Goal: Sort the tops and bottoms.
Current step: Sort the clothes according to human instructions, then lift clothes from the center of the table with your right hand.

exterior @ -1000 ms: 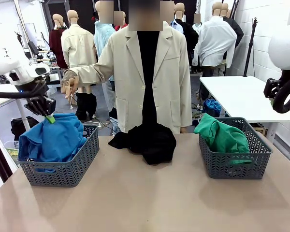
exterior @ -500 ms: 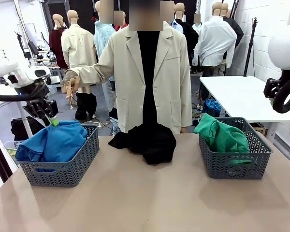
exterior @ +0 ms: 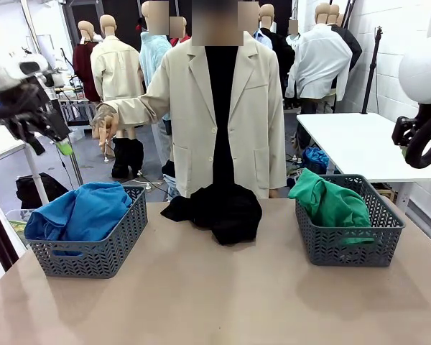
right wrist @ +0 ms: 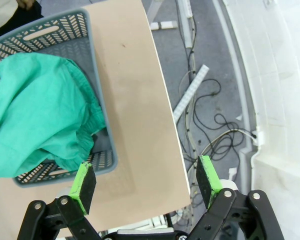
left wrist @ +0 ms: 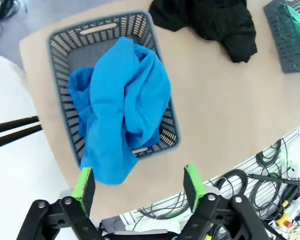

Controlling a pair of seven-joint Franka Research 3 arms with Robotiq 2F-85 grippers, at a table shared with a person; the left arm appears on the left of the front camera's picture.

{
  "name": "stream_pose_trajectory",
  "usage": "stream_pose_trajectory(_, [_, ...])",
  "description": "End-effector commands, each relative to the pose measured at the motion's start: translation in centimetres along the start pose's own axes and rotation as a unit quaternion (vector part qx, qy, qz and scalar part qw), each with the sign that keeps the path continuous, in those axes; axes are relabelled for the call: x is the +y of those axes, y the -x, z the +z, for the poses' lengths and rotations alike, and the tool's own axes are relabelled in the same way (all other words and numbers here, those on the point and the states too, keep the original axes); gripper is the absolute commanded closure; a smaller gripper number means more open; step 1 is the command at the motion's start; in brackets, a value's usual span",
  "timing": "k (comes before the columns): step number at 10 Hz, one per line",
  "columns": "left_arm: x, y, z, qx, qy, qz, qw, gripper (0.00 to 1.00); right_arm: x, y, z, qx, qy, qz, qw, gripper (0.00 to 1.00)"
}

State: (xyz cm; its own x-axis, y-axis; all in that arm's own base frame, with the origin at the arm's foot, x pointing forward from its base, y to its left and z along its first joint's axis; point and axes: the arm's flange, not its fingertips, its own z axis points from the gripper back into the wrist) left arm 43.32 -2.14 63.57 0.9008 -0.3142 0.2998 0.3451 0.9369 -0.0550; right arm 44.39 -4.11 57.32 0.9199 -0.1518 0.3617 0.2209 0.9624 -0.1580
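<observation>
The bench (exterior: 223,295) is a smooth tan top, bare across its near half. At its left end stands a grey lattice basket (exterior: 93,248) heaped with a bright blue top (exterior: 79,212); from the left wrist view the blue cloth (left wrist: 122,105) spills over one basket wall, and whether one or two garments lie there cannot be told. At the right end a matching basket (exterior: 348,241) holds the green bottoms (exterior: 330,201), which bulge over its rim on the side toward the bench's middle. The right wrist view shows the same green cloth (right wrist: 35,112) bunched in that basket (right wrist: 102,100), with the bench edge just beyond and cables on the grey floor. Between the baskets, at the far edge, the black bottoms (exterior: 223,208) lie crumpled on the bare surface, just in front of a person in a beige jacket (exterior: 215,115) with a black shirt.

The left hand (exterior: 47,136) hangs high above and to the left of the blue basket, off the bench, its fingers spread wide and empty, green pads (left wrist: 83,182) apart. The right hand (right wrist: 145,182) looks down past the bench's right edge, fingers likewise wide apart with nothing between them.

A white table (exterior: 366,144) stands at the right by a white block wall.
</observation>
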Motion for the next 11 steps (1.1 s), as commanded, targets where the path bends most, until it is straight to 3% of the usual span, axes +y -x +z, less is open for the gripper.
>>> stream_pose_trajectory(1, [-0.7, 3.9, 2.6, -0.027, -0.034, -0.015, 0.999, 0.00, 0.0, -0.2, -0.1, -0.005, -0.008, 0.000, 1.000, 0.00])
stream_pose_trajectory(2, [-1.2, 5.3, 3.4, -0.054, -0.031, -0.027, 0.998, 0.00, 0.0, -0.2, -0.1, -0.005, -0.008, 0.000, 1.000, 0.00])
stream_pose_trajectory(3, [-0.5, 1.6, 2.4, -0.014, -0.016, -0.006, 1.000, 0.00, 0.0, -0.2, -0.1, -0.005, -0.008, 0.000, 1.000, 0.00])
stream_pose_trajectory(9, [-0.4, 1.8, 1.4, -0.006, -0.019, -0.009, 1.000, 0.00, 0.0, -0.2, -0.1, -0.005, -0.008, 0.000, 1.000, 0.00])
stream_pose_trajectory(10, [0.6, 2.7, 3.1, -0.032, -0.053, -0.035, 0.997, 0.00, 0.0, 0.0, 0.0, 0.000, 0.000, 0.000, 1.000, 0.00])
stream_pose_trajectory(11, [1.7, 4.1, 5.2, -0.054, -0.094, -0.028, 0.994, 0.00, 2.0, -0.6, 2.3, -0.030, -0.023, 0.076, 0.996, 0.00])
